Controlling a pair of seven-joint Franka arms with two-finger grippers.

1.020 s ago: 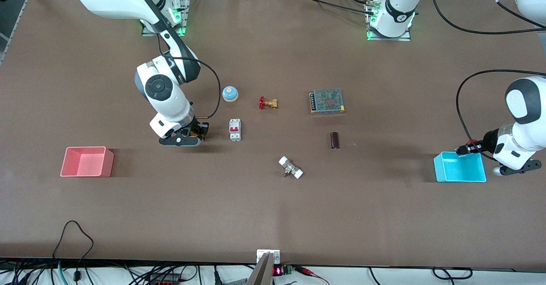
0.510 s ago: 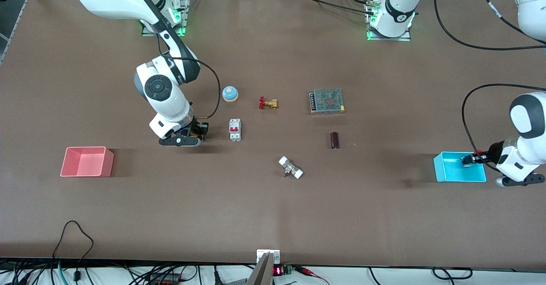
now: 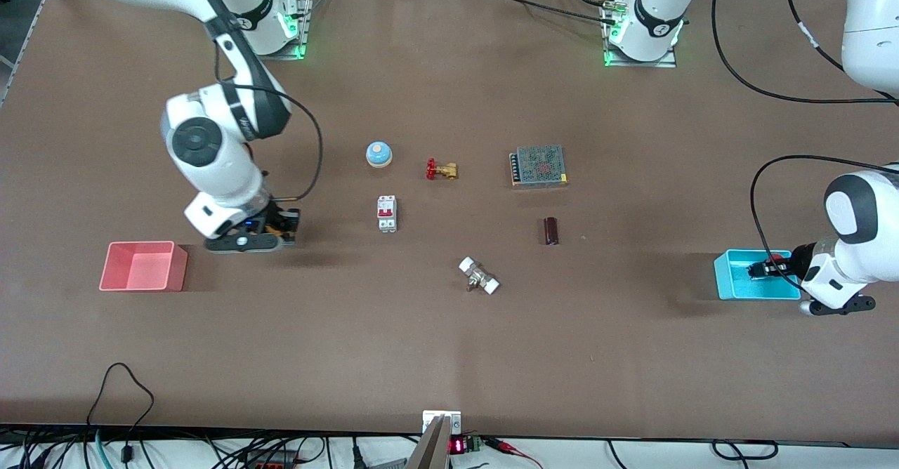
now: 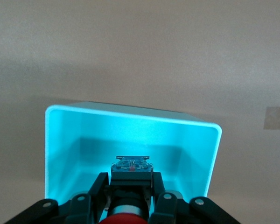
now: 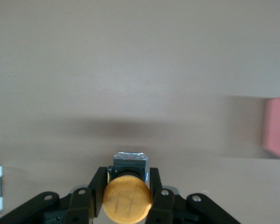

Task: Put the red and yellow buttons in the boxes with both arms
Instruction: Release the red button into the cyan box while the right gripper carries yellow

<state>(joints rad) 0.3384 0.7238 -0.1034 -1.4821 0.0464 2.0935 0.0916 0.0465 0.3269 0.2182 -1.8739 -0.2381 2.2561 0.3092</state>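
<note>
My left gripper (image 3: 767, 269) hangs over the cyan box (image 3: 723, 277), shut on the red button (image 3: 775, 258). In the left wrist view the button's dark base (image 4: 130, 173) sits between the fingers, inside the cyan box's walls (image 4: 130, 112), with the red cap (image 4: 126, 218) at the frame's edge. My right gripper (image 3: 281, 223) is shut on the yellow button (image 5: 127, 199), high over bare table between the pink box (image 3: 179, 269) and a circuit breaker. A corner of the pink box (image 5: 276, 128) shows in the right wrist view.
In the table's middle lie a white circuit breaker (image 3: 386, 213), a blue dome bell (image 3: 378, 153), a brass valve with a red handle (image 3: 441, 169), a meshed power supply (image 3: 539, 166), a dark cylinder (image 3: 551, 230) and a white-ended fitting (image 3: 479, 276).
The right arm has carried the yellow button away from the circuit breaker toward the pink box. The left gripper has shifted with the red button over the cyan box.
</note>
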